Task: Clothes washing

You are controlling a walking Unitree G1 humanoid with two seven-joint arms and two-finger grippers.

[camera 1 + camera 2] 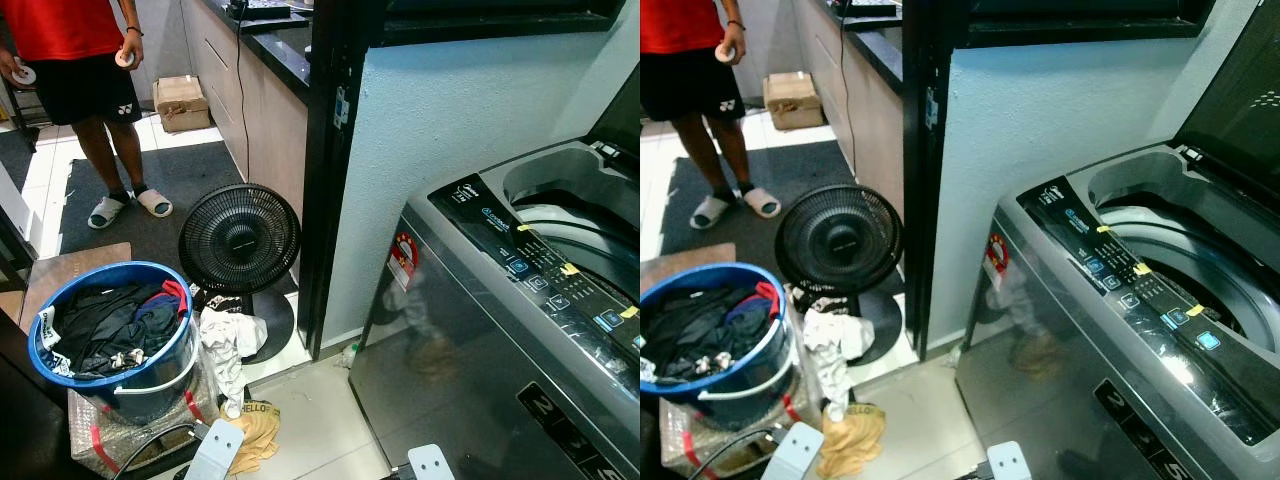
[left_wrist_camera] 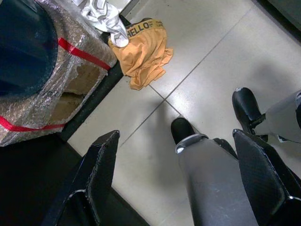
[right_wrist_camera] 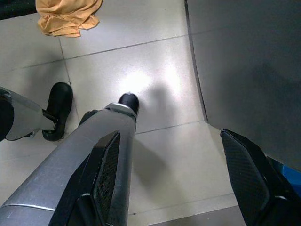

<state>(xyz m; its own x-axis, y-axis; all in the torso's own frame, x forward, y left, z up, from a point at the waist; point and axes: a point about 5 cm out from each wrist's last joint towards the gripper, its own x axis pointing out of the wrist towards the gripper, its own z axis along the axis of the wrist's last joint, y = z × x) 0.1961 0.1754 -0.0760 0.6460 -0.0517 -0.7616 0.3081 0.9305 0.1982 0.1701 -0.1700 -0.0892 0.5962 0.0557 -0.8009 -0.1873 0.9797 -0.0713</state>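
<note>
Both arms are hanging low with nothing held; the left gripper (image 2: 176,186) and the right gripper (image 3: 171,176) are each standing wide, pointing at the floor. The laundry is waiting in the round blue plastic basket of dark clothes (image 1: 112,325) at 9 o'clock, while the grey top-loading washing machine (image 1: 520,330) is sitting at 3 o'clock with its lid up.

The likeliest trouble, I judge, is underfoot; a crumpled orange garment (image 2: 143,49) and a white cloth (image 1: 228,345) are lying at 10 o'clock beside the basket, and could be snagging a foot; the black round floor fan (image 1: 240,240) at 11 o'clock is crowding the reach.

The pale glossy tiled floor (image 3: 141,70) is looking slick; a person in a red shirt and black shorts (image 1: 85,60) is standing at 11 o'clock on a dark mat (image 1: 135,185).
</note>
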